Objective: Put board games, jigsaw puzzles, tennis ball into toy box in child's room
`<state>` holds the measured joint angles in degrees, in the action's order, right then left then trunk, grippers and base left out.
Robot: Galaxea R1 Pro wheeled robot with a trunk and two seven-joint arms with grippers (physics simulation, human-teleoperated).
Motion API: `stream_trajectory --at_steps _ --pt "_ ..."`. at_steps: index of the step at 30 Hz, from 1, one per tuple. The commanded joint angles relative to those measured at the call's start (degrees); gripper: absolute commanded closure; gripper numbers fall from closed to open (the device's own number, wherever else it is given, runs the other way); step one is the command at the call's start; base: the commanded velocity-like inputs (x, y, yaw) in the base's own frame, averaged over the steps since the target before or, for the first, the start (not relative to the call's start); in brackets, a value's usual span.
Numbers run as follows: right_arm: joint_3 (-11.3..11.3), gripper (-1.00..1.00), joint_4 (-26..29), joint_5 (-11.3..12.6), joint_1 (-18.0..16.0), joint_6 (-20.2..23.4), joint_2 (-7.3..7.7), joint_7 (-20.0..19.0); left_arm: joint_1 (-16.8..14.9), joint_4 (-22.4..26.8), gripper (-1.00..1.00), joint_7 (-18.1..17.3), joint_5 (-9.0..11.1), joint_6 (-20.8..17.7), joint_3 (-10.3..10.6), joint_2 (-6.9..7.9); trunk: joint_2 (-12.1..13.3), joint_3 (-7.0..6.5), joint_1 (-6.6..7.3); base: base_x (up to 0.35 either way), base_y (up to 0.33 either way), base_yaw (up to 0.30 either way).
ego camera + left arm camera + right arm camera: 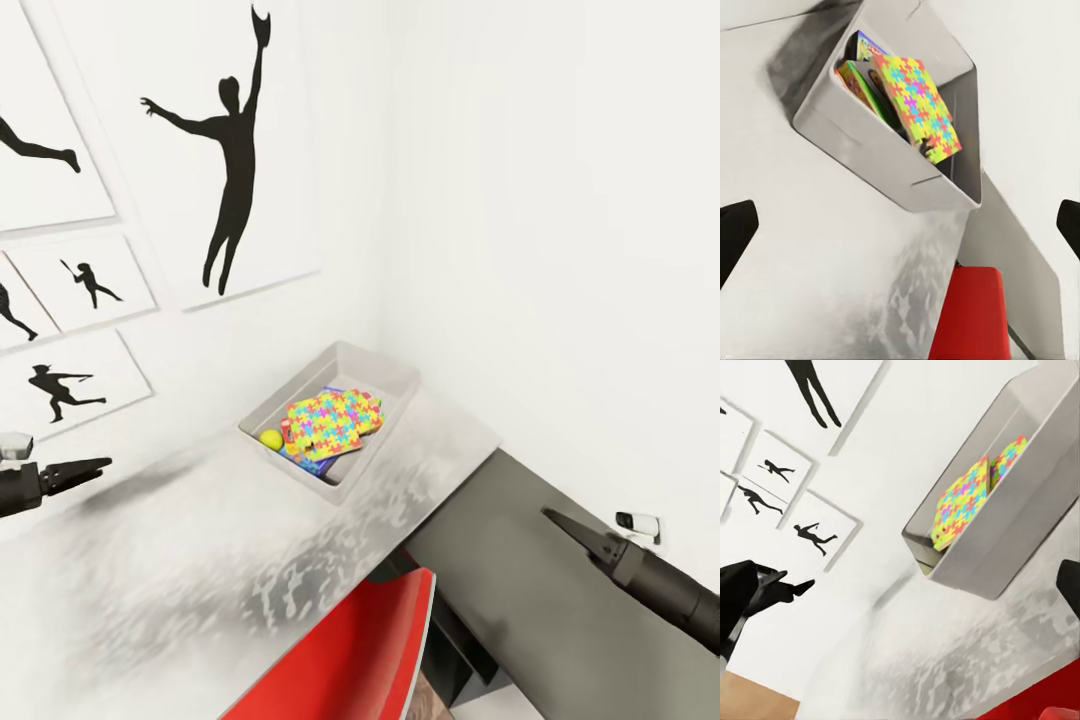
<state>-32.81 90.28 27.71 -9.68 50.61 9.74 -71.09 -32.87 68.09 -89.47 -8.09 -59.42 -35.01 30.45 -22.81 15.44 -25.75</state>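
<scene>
The light grey toy box (385, 372) stands on the table (180, 560) in the wall corner. On top inside it lie the jigsaw puzzles (333, 420), multicoloured and overlapping, also seen as jigsaw puzzles (919, 105) (964, 502). The tennis ball (271, 438) rests in the box's near left corner. Printed board games (856, 79) lean under the puzzles; how many I cannot tell. My left gripper (92, 468) hovers over the table left of the box, open and empty. My right gripper (565, 525) hangs beyond the table's right end, open and empty.
A red chair (350, 650) is tucked under the table's near edge. The table's dark grey side (540, 600) drops away at the right. White walls close the corner behind the box, and framed silhouette pictures (230, 150) hang on the left wall.
</scene>
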Motion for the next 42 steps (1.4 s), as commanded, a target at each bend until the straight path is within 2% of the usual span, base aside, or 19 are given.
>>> stream_trajectory --at_steps 1,4,10,42 --pt "-0.1 -1.0 0.0 0.14 0.02 -0.7 -0.72 -0.96 0.78 0.12 -1.0 -0.53 -0.54 -0.58 -0.15 -0.06 -0.1 0.01 -0.04 0.0 0.0 0.0" --pt "-0.19 -1.0 0.08 0.09 0.1 -4.0 -2.12 -2.25 2.03 1.03 -1.0 -0.53 -0.46 -0.58 -1.01 -0.11 -0.1 -0.27 -0.04 0.0 0.0 0.0" --pt "-0.26 -1.0 0.11 0.07 0.17 -5.64 -2.74 -2.88 2.48 1.19 -1.0 -0.53 -0.46 -0.43 -2.14 -0.52 -0.1 -0.83 -0.04 0.0 0.0 0.0" --pt "-0.23 -1.0 0.08 0.13 0.18 -5.89 -3.24 -3.75 2.55 1.14 -1.0 -0.53 -0.52 0.01 -2.12 -1.59 -0.1 -3.79 -0.04 0.0 0.0 0.0"
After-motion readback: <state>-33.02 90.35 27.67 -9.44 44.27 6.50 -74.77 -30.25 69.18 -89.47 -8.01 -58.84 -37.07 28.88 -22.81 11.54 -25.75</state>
